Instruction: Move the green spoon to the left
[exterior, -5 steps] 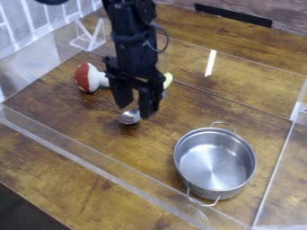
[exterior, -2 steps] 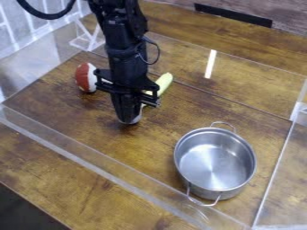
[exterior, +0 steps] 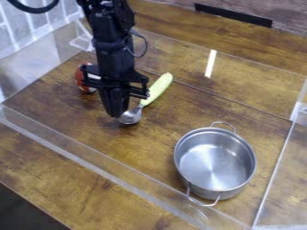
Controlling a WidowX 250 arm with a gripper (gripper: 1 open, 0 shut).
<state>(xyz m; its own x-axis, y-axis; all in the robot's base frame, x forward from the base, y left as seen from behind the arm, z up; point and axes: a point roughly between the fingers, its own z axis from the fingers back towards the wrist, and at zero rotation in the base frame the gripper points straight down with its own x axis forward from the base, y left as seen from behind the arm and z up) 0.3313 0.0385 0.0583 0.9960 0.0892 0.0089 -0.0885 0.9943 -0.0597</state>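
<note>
Closed now where a second ago its jaws stood spread over the utensil, the gripper (exterior: 125, 111) points straight down at the wooden table (exterior: 72, 171) with its fingers pressed together low over the shiny bowl end of the green spoon (exterior: 153, 90). Whether the fingers actually pinch the metal or merely touch it cannot be told from this angle, since the arm hides the contact point. Against the earlier frame, the arm's column has shifted toward the left of the picture and now covers most of the red-capped mushroom toy (exterior: 84, 79), which showed in full before. More of the spoon's pale yellow-green handle is exposed, slanting up and to the right of the gripper. The spoon lies near the middle of the clear-walled work area, well apart from the steel pot (exterior: 216, 163) at lower right, which has not moved. Judged from this, the grasp appears just made, and the carry to the left remains to be done; a shallow hold on the slick bowl could let the spoon slip.
</note>
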